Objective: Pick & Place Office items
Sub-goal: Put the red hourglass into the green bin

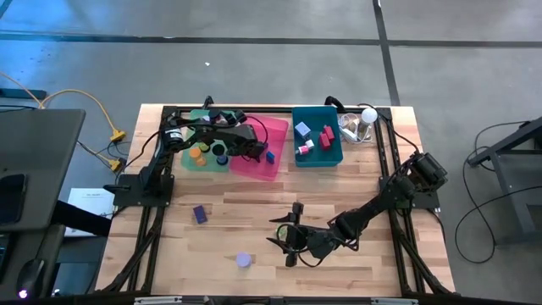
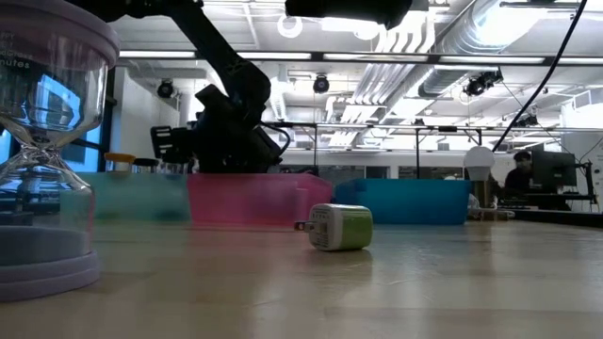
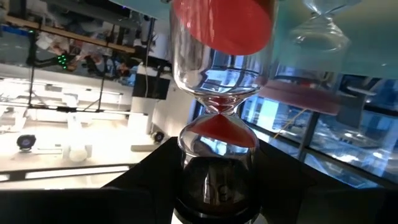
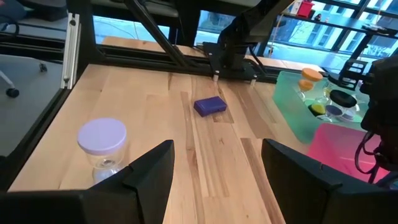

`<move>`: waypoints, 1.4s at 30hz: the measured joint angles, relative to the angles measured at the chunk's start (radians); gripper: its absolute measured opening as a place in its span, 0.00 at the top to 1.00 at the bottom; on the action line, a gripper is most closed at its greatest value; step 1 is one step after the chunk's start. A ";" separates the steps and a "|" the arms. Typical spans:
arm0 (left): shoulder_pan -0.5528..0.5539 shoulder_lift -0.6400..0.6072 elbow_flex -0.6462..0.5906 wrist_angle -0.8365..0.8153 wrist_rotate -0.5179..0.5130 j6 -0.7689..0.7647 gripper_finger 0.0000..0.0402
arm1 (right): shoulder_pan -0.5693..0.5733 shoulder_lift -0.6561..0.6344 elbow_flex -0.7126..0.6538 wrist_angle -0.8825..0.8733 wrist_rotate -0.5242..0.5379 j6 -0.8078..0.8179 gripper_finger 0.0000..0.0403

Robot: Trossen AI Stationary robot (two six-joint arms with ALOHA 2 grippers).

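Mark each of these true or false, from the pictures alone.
1. A purple block lies on the bare table, outside all the bins. True.
2. The right gripper holds the lavender-capped hourglass. False: its jaws stand open and empty, and that hourglass stands on the table apart from it.
3. The left gripper is above the pink bin, its jaws closed on a red-sand hourglass. True.
4. The teal bin is empty. False: several small red, pink and blue pieces lie in it.
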 joint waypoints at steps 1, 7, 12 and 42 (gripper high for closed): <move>0.000 0.000 0.000 -0.002 0.000 -0.005 0.59 | 0.000 0.000 0.000 0.001 0.000 0.000 0.43; 0.000 -0.015 -0.001 -0.039 -0.009 -0.075 0.59 | 0.000 0.000 0.000 0.001 0.000 -0.005 0.43; -0.011 -0.037 -0.002 -0.031 -0.014 -0.067 0.59 | 0.000 0.000 0.000 -0.006 0.000 -0.005 0.43; 0.027 -0.125 -0.002 -0.038 0.005 -0.040 0.59 | -0.001 0.000 0.000 -0.021 0.000 0.001 0.43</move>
